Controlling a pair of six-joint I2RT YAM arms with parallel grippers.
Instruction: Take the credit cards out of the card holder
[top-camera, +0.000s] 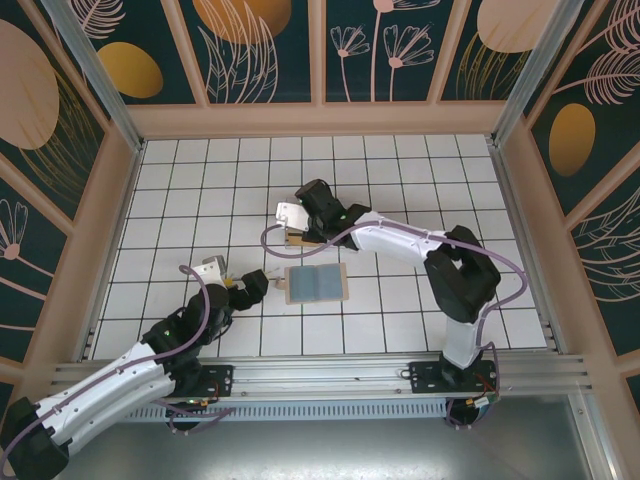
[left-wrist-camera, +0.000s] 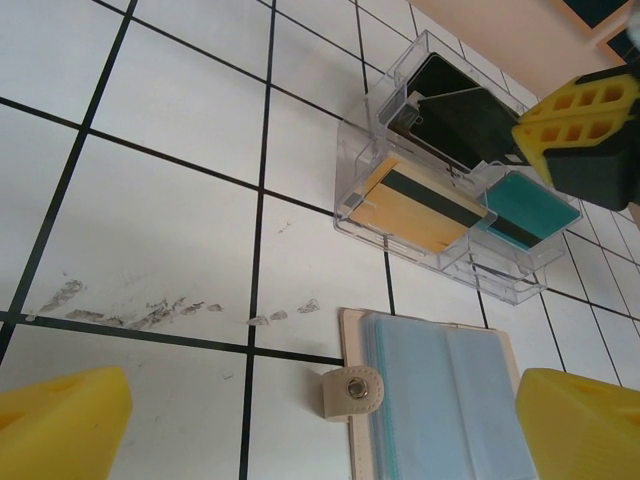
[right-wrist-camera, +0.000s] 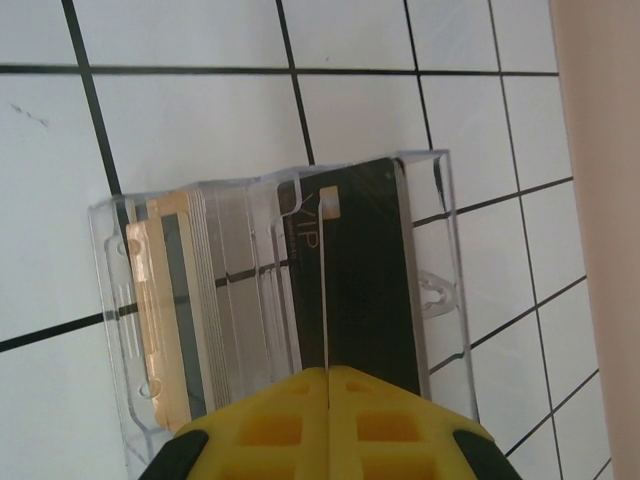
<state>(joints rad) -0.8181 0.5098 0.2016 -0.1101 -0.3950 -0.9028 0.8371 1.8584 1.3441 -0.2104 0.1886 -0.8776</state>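
The card holder (top-camera: 315, 283) lies open and flat on the tiles, blue-grey inside up, tan snap tab (left-wrist-camera: 353, 393) at its left edge. My left gripper (top-camera: 250, 285) hovers open just left of it, and in the left wrist view its yellow fingers (left-wrist-camera: 70, 430) straddle the tab and the card holder (left-wrist-camera: 440, 400). My right gripper (right-wrist-camera: 328, 372) is shut on a thin credit card (right-wrist-camera: 326, 290) seen edge-on. It holds this upright in the clear tray (right-wrist-camera: 440, 300), over a black card (right-wrist-camera: 365, 280). From above, the right gripper (top-camera: 293, 232) sits at the tray (top-camera: 292, 213).
The clear tray (left-wrist-camera: 365, 150) holds a tan striped card (left-wrist-camera: 415, 210), a black card (left-wrist-camera: 460, 110) and a teal card (left-wrist-camera: 525, 210) in separate compartments. Wooden walls ring the tiled table. Scuff marks (left-wrist-camera: 130, 310) lie left of the card holder.
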